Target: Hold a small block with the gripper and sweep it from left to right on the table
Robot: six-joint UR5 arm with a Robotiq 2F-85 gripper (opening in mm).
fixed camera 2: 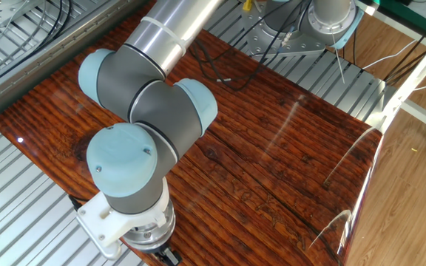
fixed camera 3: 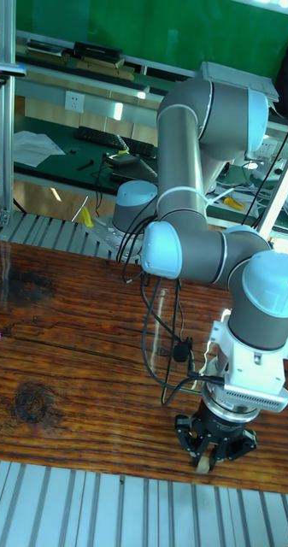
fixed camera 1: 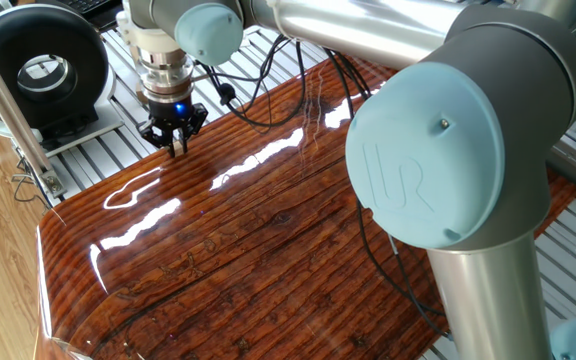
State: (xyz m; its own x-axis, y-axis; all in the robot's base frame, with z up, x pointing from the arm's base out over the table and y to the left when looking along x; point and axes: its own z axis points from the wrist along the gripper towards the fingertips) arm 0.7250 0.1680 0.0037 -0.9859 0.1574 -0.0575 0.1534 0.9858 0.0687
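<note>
Small block (fixed camera 3: 201, 462) sits pinched between the gripper (fixed camera 3: 203, 461) fingertips at the table (fixed camera 3: 67, 367) edge.

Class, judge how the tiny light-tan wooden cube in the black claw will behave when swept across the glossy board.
The tiny light-tan wooden cube looks rigid, so probably won't bend. Pinched in the black two-finger gripper, it seems light. On the glossy reddish-brown table it should slide, not roll.
</note>
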